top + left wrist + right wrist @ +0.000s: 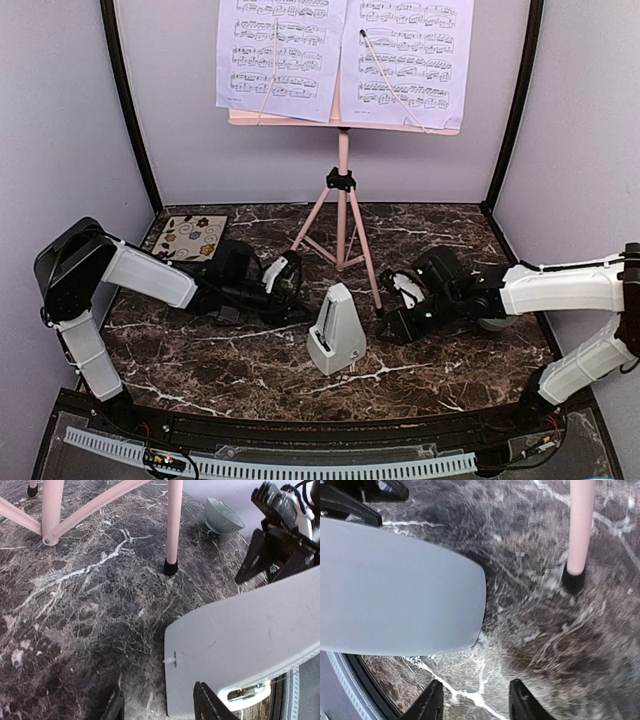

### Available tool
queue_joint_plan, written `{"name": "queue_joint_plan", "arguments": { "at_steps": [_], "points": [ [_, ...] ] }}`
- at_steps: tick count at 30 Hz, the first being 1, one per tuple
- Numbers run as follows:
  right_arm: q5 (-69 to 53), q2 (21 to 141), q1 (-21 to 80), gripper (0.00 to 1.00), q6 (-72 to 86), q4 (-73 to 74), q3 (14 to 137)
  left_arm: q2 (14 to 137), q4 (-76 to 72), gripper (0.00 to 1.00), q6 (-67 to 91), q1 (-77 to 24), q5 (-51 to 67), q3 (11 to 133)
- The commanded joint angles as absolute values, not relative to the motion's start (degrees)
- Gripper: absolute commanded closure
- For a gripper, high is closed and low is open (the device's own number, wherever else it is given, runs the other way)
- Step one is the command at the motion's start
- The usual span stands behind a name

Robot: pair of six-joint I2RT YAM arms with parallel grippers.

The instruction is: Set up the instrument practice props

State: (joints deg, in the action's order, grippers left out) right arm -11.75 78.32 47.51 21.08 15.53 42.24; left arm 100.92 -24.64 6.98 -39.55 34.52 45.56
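Observation:
The pink music stand (pixel 343 190) stands at the back centre, with two sheet-music pages (pixel 283 55) spread across its desk. Upright on the marble in front of it is the grey-white pyramid metronome (pixel 335 332). My left gripper (pixel 290 288) lies low just left of the metronome. In the left wrist view the left gripper (pixel 162 709) is open, one fingertip (pixel 210 705) in front of the metronome's (pixel 245 645) flat side and bare marble in the gap. My right gripper (pixel 393 305) is open just right of it, with only marble between the right gripper's (pixel 476 700) fingers; the metronome (pixel 395 585) is up left.
A floral coaster (pixel 192 237) lies at the back left behind the left arm. A pale green bowl (pixel 223 515) sits at the right behind the right arm. The black foot (pixel 575 580) of the stand's front leg stands close to my right gripper. Lavender walls close three sides.

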Motion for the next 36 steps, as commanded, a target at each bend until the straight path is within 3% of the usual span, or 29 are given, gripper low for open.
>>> {"name": "queue_joint_plan", "arguments": {
  "at_steps": [1,9,23,30,36],
  "points": [
    [-11.7,80.9,50.3,0.59,24.6,9.7,40.7,104.1,-25.8,0.51,7.8,-39.7,33.3,49.1],
    [-13.1,88.4,50.4,0.73,25.6,4.4,44.7,105.1,-22.3,0.51,4.0,-39.8,35.6,49.5],
    [-13.7,99.5,50.4,0.74,22.6,5.0,56.9,94.8,-25.2,0.53,6.7,-40.2,37.3,36.3],
    [-9.8,90.6,50.4,0.64,22.6,11.1,51.3,91.5,-28.9,0.48,7.3,-40.2,38.6,31.7],
    [-11.5,80.9,52.6,0.6,26.9,8.9,41.3,89.7,-29.0,0.31,4.1,-40.2,37.1,30.4]
  ]
}}
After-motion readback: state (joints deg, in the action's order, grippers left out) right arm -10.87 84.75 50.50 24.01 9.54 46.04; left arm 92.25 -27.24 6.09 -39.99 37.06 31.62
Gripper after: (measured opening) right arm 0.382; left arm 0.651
